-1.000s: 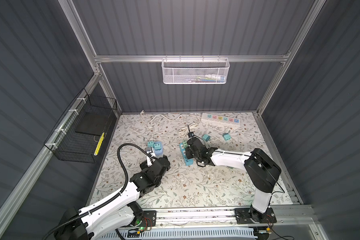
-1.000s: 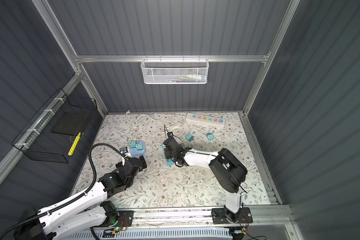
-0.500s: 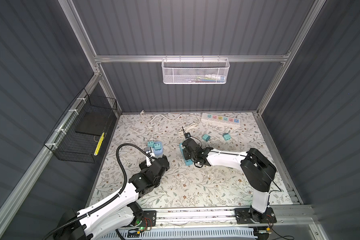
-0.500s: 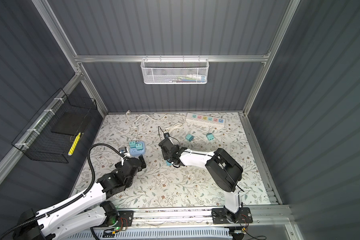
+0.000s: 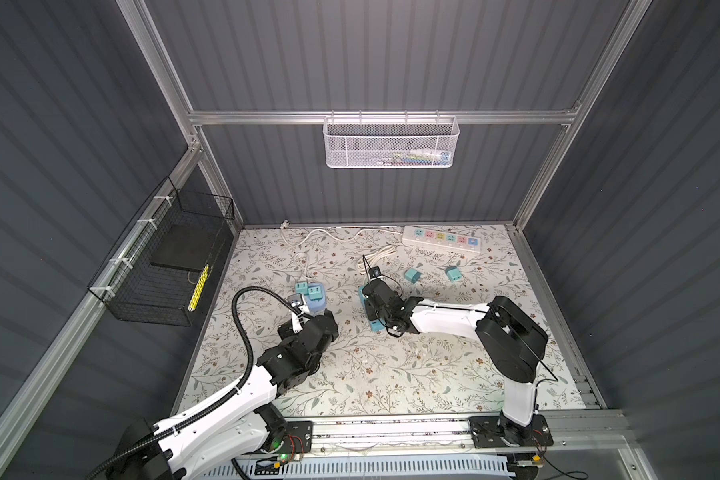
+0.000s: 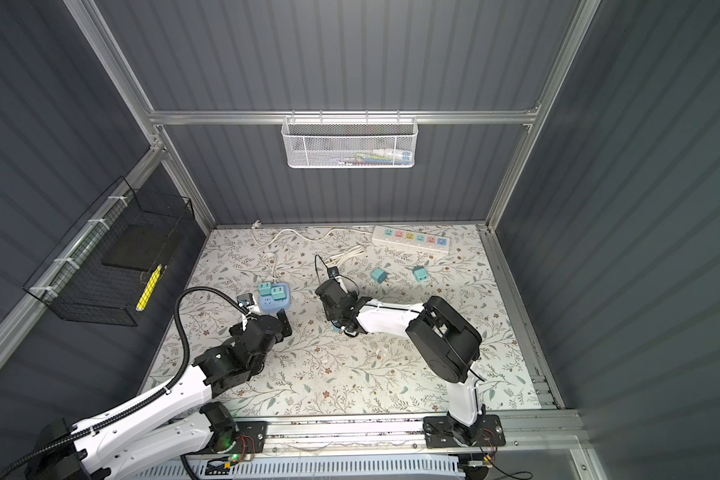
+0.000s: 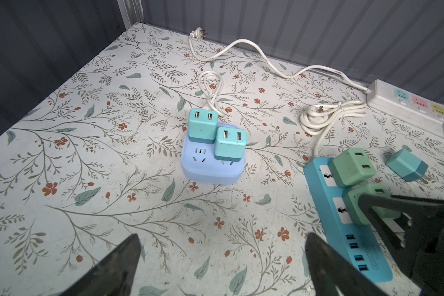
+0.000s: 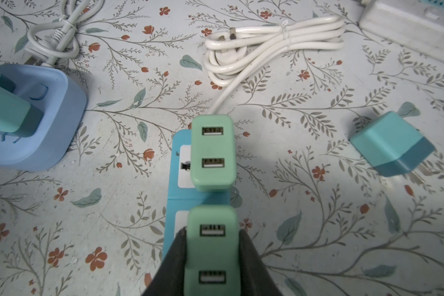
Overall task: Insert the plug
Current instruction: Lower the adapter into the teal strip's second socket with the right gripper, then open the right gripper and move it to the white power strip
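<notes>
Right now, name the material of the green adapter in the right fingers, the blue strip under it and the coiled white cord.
Held green adapter: likely moulded plastic, matt, rounded edges. Blue strip: probably hard plastic, smooth, crisp edges. White cord: probably rubbery plastic sheath, glossy, bends in soft loops.

Open surface (image 7: pixel 267 217) is left between the blue cube socket (image 7: pixel 210 171) and the teal strip (image 7: pixel 341 229). The strip's end socket is taken by a green adapter (image 8: pixel 212 153); a coiled white cord (image 8: pixel 267 43) lies just beyond it.
</notes>
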Controlling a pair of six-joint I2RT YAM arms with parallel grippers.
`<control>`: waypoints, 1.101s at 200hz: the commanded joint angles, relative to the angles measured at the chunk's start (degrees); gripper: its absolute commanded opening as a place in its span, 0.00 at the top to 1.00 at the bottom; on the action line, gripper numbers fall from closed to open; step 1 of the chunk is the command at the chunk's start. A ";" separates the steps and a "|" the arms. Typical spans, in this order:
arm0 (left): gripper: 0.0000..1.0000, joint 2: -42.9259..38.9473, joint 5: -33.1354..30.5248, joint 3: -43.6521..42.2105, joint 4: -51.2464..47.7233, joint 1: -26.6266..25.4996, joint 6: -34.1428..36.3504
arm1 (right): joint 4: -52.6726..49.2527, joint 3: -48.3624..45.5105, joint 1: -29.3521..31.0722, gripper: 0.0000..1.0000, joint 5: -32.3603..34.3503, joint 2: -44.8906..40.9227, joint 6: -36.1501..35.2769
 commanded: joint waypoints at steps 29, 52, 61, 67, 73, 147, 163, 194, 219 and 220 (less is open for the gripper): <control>0.00 -0.78 -2.07 0.60 -1.53 0.34 0.46 | -8.40 3.11 0.22 0.81 -5.29 9.50 -1.49; 0.00 -1.58 -2.49 1.40 -3.15 0.35 0.73 | -9.05 10.11 0.22 0.80 -5.97 13.67 -3.99; 0.00 -2.09 -2.59 1.67 -3.91 0.43 0.79 | -9.71 13.27 0.15 0.80 -6.41 15.62 -4.75; 0.00 -2.41 -2.65 1.79 -4.40 0.45 0.78 | -10.06 15.34 0.14 0.79 -6.82 16.91 -5.12; 0.00 -2.77 -2.73 1.97 -4.88 0.55 0.86 | -10.54 17.52 0.13 0.79 -7.05 18.28 -5.33; 0.00 -5.39 -3.90 4.46 -9.55 0.75 1.56 | -16.70 36.47 -1.23 0.69 -9.33 27.44 -4.09; 0.00 -5.46 -3.85 4.60 -9.49 0.82 1.36 | -16.74 36.24 -1.27 0.57 -10.43 26.11 -3.79; 0.00 -4.58 -2.93 5.10 -8.57 0.76 1.15 | -16.33 34.77 -1.36 0.34 -11.43 20.80 -4.03; 0.00 -3.09 -2.45 6.42 -7.94 0.82 1.96 | -14.96 31.39 -2.42 0.27 -12.01 12.64 -3.94; 0.00 -3.05 -2.44 6.52 -7.86 0.84 2.01 | -14.82 31.12 -2.51 0.27 -12.07 12.29 -3.94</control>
